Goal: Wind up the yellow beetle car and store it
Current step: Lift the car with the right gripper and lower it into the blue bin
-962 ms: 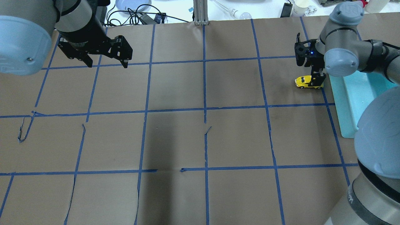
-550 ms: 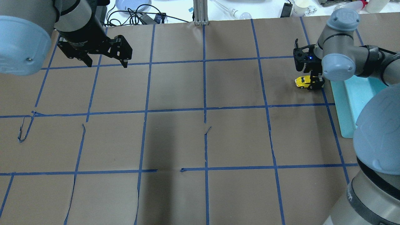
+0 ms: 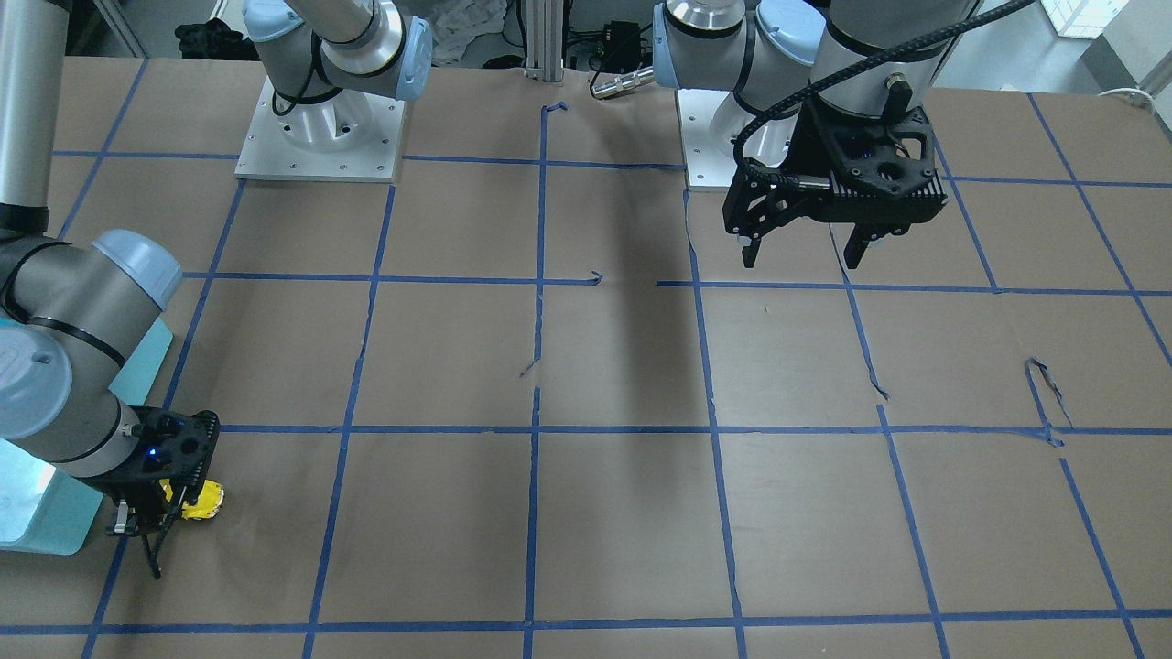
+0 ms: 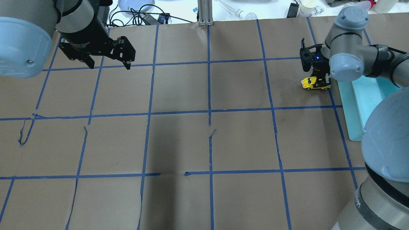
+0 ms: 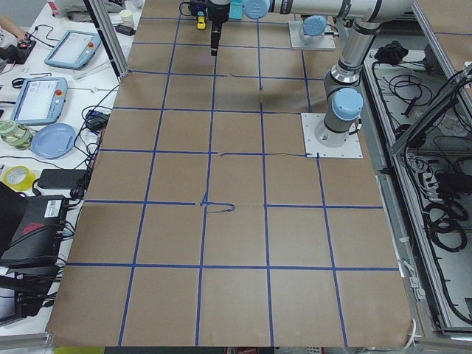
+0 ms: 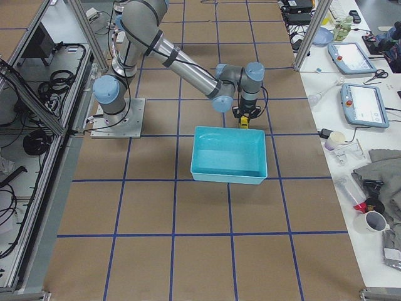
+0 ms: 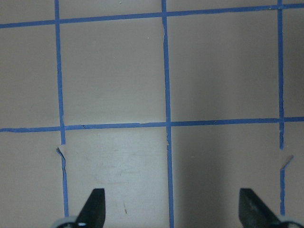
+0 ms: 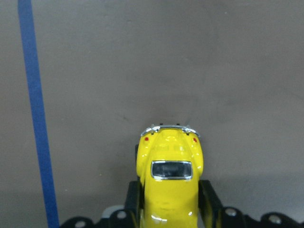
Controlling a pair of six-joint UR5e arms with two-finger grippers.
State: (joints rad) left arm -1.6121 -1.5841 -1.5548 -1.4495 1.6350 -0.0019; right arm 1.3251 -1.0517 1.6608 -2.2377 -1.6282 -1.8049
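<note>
The yellow beetle car sits on the brown paper at the far right, just left of the teal bin. My right gripper points down and is shut on the car's middle. In the right wrist view the car sits between the black fingers, tail away from the camera. The car also shows in the front-facing view under the right gripper. My left gripper hangs open and empty above the far left of the table, and it shows open in the left wrist view.
The teal bin lies right beside the car, on the side away from the table's middle. Blue tape lines grid the paper, with small tears in it. Cables, a plate and bottles lie beyond the far edge.
The right wrist has shifted slightly over the car, which stays at about the same spot on the paper. The left arm has not moved.
</note>
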